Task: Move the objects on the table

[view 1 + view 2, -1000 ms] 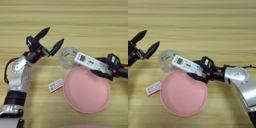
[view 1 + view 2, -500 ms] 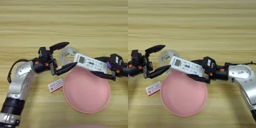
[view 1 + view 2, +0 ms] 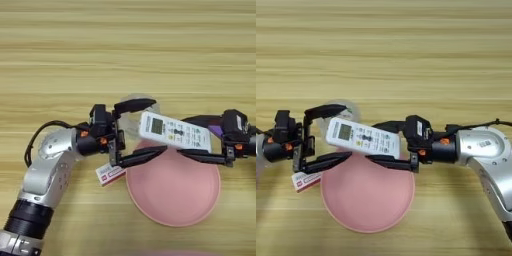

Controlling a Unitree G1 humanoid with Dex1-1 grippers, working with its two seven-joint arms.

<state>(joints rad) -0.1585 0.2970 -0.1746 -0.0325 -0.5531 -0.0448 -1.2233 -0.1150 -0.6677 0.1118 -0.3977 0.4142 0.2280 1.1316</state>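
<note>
The right pincer [image 3: 383, 145] is gripping the white remote [image 3: 362, 138] above the pink plate [image 3: 368, 200]. The left pincer [image 3: 142, 130] is gaping wide around the remote's free end. Nothing is lying in the plate.

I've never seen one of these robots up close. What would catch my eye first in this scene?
Probably the white remote control, held in the right gripper above the far rim of the big pink plate mid-table. The left gripper reaches in from the other side, fingers spread wide around the remote's screen end. A clear tape roll and a small red-and-white box sit nearby.
</note>
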